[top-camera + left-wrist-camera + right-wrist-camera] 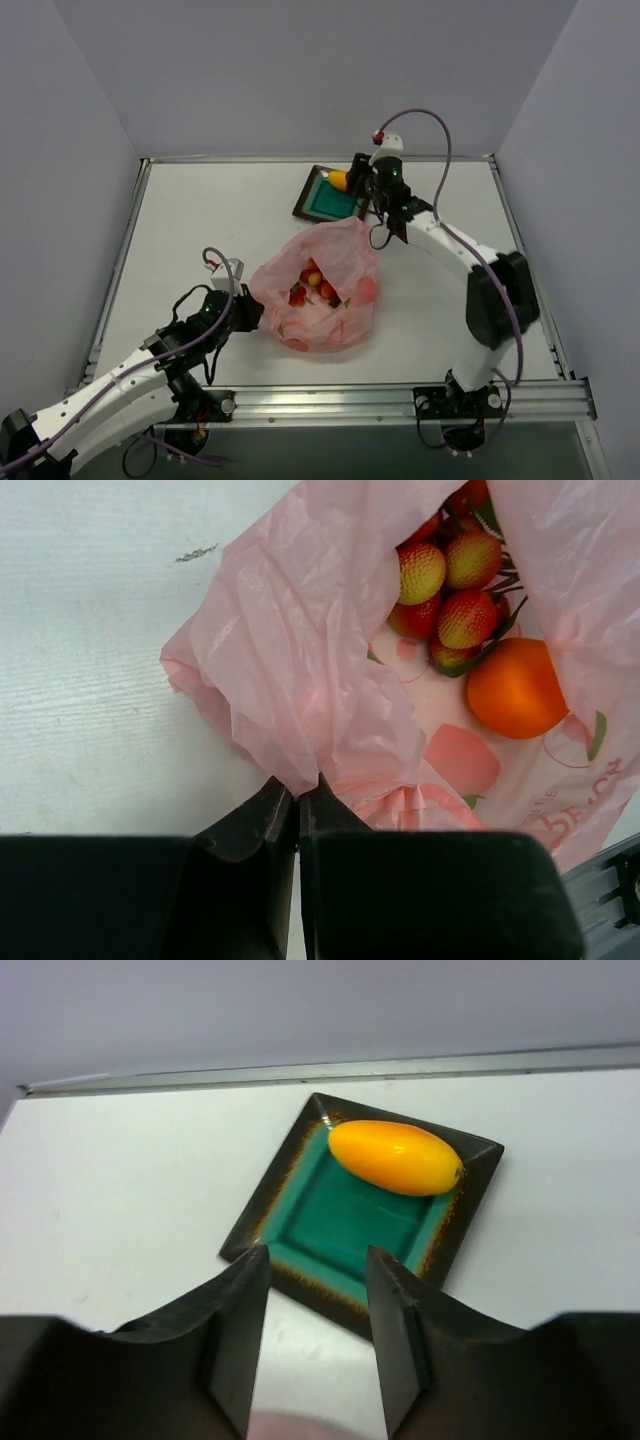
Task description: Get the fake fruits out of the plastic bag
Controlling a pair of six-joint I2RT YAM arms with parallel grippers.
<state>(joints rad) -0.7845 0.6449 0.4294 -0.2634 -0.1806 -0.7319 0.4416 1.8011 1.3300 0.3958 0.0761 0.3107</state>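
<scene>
Top external view shows the table (200, 230) with the plastic bag (318, 290) near its front edge, its rim clamped in the left gripper (297, 798). Toward the far edge the teal plate (340, 1222) carries the mango (395, 1157); the right gripper (318, 1290) hovers beside it, jaws apart and empty. The orange (515, 688) and red pieces (465, 617) lie in the bag: the next move, I judge, is reaching in for one.

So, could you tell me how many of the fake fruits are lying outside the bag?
1: the mango lies on the teal plate. The orange and the small red pieces are inside the pink bag, whose folds may hide more.
</scene>
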